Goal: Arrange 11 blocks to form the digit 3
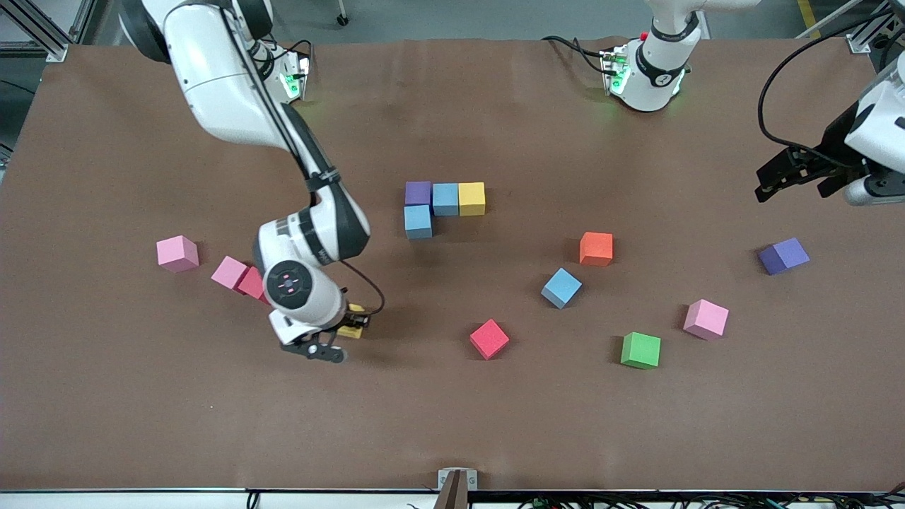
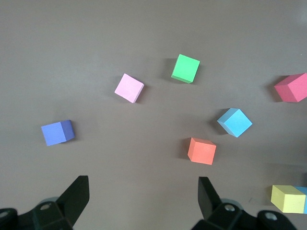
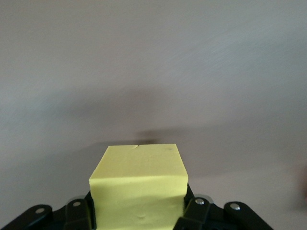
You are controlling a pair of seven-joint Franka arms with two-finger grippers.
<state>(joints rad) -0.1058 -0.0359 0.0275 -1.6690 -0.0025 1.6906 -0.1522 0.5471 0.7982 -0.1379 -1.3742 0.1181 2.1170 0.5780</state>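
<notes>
my right gripper (image 1: 351,326) pinches a yellow block (image 3: 138,184); next i carry it to the started figure (image 1: 444,206). left gripper (image 2: 144,196) is moving, fingers spread.

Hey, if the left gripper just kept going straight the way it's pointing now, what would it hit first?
Probably bare table. The left gripper hangs open, and no block sits squarely in its line; the orange block lies closest, just off to one side. Depth is hard to judge.

Even overhead light, soft shadows, sharp focus.
</notes>
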